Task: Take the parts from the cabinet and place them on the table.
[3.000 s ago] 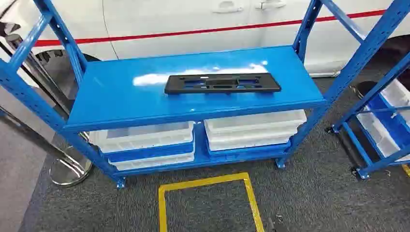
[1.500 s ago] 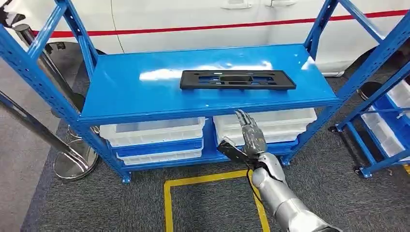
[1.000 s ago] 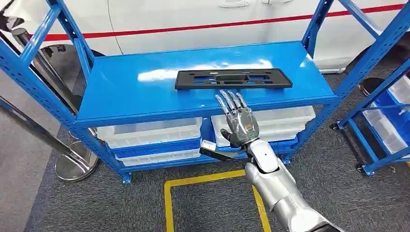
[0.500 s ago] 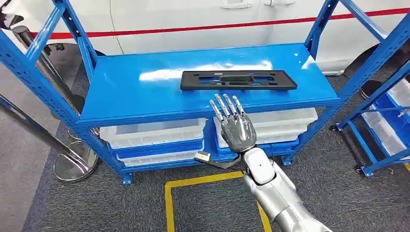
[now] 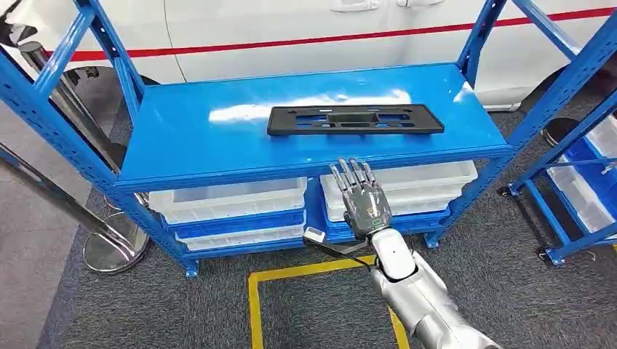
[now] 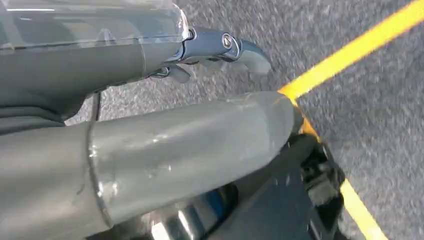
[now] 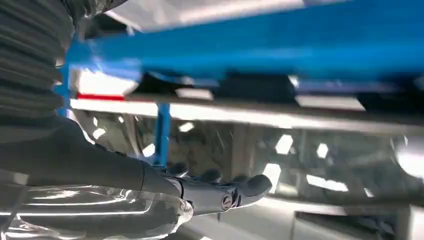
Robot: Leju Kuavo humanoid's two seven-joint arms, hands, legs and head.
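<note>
Right robot hand [image 5: 363, 200] at frame center, fingers apart, empty, raised below shelf [image 5: 182, 145] edge, lined up w/ black part [image 5: 355, 120] for reach.

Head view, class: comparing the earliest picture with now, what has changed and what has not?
The right hand has come up into view, fingers spread and holding nothing, in front of the shelf edge. The black part lies untouched on the shelf; the white bins remain below.

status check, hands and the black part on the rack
Right hand open, raised below shelf edge. Left hand hanging over floor, state unclear. Black part untouched on shelf. Nothing in the way.
</note>
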